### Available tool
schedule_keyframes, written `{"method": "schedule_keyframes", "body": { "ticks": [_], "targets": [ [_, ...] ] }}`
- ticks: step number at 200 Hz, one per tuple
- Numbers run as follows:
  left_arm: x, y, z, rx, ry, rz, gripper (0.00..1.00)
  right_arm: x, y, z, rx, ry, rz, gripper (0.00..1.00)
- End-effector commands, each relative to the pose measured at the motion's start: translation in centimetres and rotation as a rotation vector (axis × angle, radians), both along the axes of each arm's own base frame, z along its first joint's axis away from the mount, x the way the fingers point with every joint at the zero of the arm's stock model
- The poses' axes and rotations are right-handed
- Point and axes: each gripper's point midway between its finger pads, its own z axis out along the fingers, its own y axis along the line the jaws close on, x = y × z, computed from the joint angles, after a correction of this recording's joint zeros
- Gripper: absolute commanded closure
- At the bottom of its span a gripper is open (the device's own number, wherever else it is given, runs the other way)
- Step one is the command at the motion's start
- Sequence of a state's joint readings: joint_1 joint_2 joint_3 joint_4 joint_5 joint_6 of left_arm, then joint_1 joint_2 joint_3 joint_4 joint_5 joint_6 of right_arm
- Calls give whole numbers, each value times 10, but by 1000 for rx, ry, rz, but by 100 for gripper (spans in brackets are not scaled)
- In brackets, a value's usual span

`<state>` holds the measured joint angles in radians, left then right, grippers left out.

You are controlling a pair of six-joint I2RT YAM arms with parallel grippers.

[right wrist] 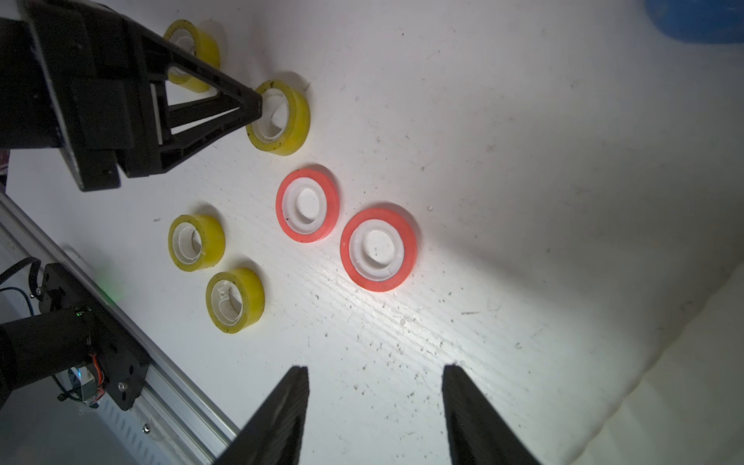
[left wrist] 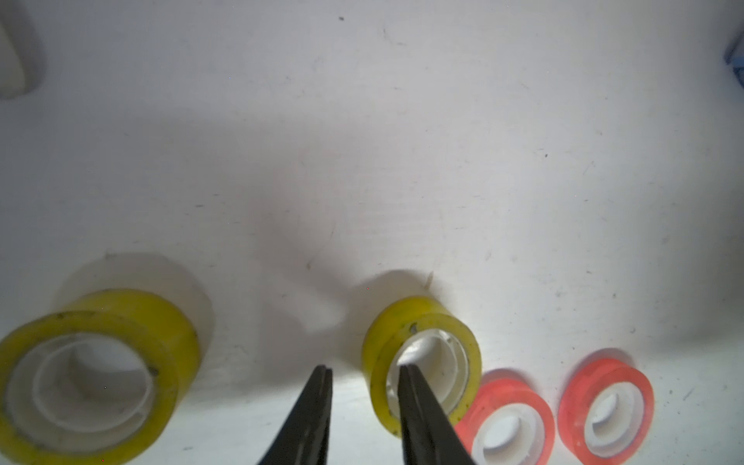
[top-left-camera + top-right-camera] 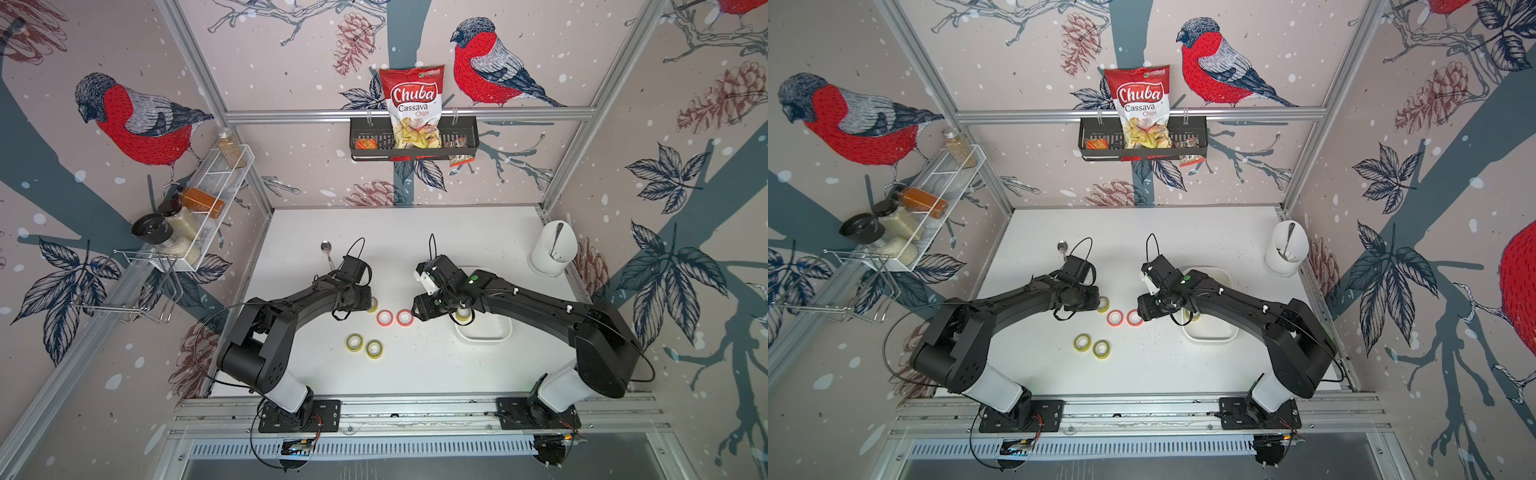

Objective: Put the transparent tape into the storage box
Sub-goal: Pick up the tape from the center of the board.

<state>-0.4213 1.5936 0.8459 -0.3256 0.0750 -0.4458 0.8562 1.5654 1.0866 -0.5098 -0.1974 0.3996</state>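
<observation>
Tabletop point(image 3: 415, 374) white, scuffed; bird-print walls point(image 3: 291, 62)

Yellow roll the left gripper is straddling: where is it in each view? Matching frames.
Top view: yellow roll mid-table, partly hidden, just left of the red rolls.
Top view: same spot.
Left wrist: low centre of frame, one finger of the left gripper in its core.
Right wrist: upper left of frame, at that gripper's tip.
Landmark: the red rolls, in all four.

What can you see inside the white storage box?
One yellowish tape roll appears to lie inside the storage box. The right arm covers the box's middle, so anything there is hidden.
</observation>
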Motion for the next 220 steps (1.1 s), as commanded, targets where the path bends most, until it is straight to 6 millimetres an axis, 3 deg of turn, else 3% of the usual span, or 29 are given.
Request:
{"method": "schedule_keyframes", "body": {
  "ticks": [1,42,70,87,127,144,163,220],
  "targets": [
    [-1,-2,-4,7,21,-2,67,0,-2,4,10,1,-9,41],
    [-2,-9,-13,36,47,-31,70,1,-8,4,8,2,-21,41],
    [-5,-10,-19,72,66,-45,79,2,-12,5,9,0,-26,41],
    [-3,-14,-15,79,61,-58,87,4,-14,7,13,-4,-37,42],
    [4,-20,4,89,27,-68,88,16,-28,19,55,2,-116,42],
    [1,-23,8,97,29,-81,88,25,-43,26,68,3,-177,42],
    [11,-37,30,84,-13,-101,88,36,-65,32,79,0,-257,42],
    [20,-79,76,50,-91,-176,87,60,-147,38,83,-2,-515,42]
  ]
}}
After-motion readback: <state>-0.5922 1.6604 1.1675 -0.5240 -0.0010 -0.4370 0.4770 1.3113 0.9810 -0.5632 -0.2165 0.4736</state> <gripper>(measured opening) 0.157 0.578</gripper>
